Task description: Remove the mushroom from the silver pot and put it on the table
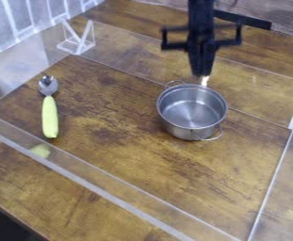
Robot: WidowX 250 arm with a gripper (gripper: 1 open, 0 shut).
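My gripper hangs above the far rim of the silver pot, fingers pressed together. Whether they pinch the mushroom I cannot tell: only a pale speck shows at the tips, and the pot looks empty, shiny and flat-bottomed. If the pinch is thin, the mushroom could slip and drop back in, or roll across the table toward the spoon.
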